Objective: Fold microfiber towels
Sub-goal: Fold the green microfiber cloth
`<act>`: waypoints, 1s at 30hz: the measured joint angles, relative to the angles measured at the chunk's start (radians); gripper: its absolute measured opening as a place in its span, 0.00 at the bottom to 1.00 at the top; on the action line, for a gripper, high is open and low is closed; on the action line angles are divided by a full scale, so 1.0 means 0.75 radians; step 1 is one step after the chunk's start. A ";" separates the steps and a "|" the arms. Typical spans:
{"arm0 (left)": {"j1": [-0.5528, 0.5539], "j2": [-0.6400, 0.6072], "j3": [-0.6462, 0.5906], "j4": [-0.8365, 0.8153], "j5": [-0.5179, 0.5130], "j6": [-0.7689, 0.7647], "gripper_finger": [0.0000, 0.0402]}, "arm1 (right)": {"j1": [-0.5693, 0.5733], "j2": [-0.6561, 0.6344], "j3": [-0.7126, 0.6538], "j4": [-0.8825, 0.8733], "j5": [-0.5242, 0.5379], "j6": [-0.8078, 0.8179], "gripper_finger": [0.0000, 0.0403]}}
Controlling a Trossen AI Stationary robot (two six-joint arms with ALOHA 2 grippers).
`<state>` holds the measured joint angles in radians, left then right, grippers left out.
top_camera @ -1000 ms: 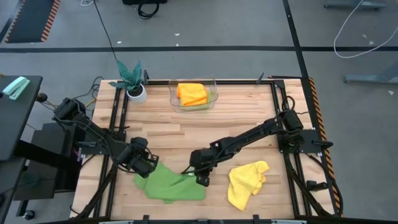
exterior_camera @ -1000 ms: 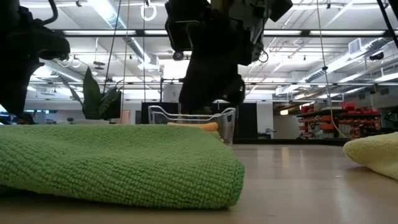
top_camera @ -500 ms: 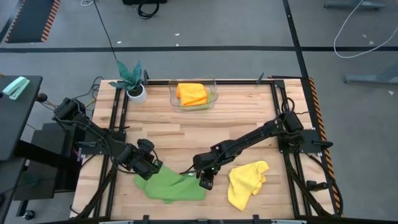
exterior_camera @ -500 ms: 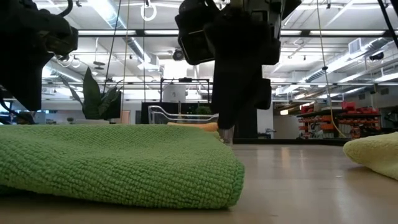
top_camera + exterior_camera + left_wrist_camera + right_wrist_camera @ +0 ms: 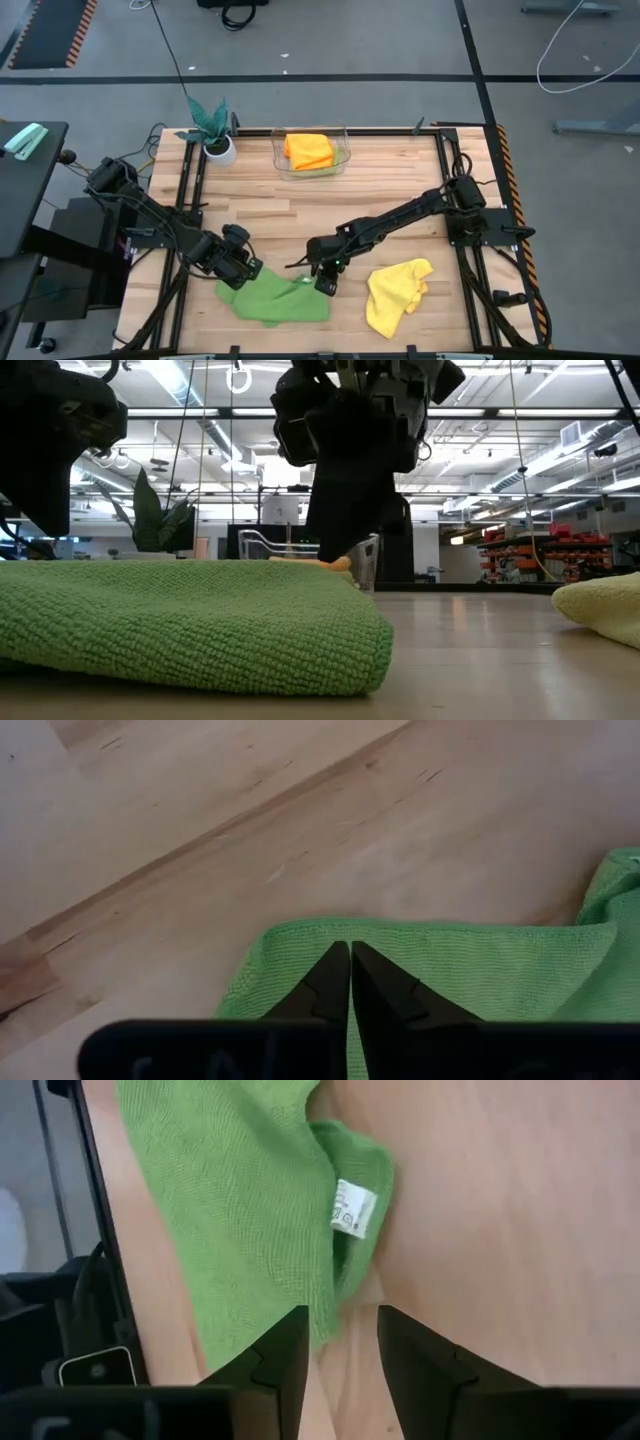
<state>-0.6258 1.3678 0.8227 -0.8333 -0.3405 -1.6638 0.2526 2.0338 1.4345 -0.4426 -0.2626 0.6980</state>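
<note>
Green towel lying folded near the front edge of the desk, both arms at it.

The darker green towel [image 5: 275, 297] stretches its long axis across the desk, one end toward each arm, white tag [image 5: 352, 1208] at its right end. The left end effector [image 5: 246, 270] is pinched closed at the towel's left edge; whether cloth sits between the fingers I can't tell. The right end effector [image 5: 324, 284] hangs open over the tagged corner. The yellow towel [image 5: 396, 294] lies crumpled just right; the orange towel [image 5: 308, 150] sits in the clear bin [image 5: 342, 160].
</note>
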 joint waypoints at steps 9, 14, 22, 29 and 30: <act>-0.001 0.000 0.000 0.043 0.031 0.001 0.03 | -0.003 0.082 -0.005 0.064 -0.067 -0.019 0.32; -0.009 0.000 0.000 0.065 0.038 0.002 0.07 | 0.002 0.083 -0.002 0.114 -0.072 -0.016 0.31; -0.009 0.000 0.000 0.068 0.040 0.002 0.06 | 0.010 0.113 -0.003 0.112 -0.134 -0.002 0.27; -0.009 0.000 0.000 0.069 0.041 0.000 0.03 | 0.028 0.101 -0.002 0.120 -0.137 0.012 0.11; -0.009 0.000 0.000 0.069 0.041 0.001 0.03 | 0.030 0.100 -0.002 0.123 -0.136 0.013 0.08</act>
<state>-0.6327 1.3678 0.8227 -0.7818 -0.3099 -1.6634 0.2752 2.1086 1.4334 -0.3506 -0.3645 0.7076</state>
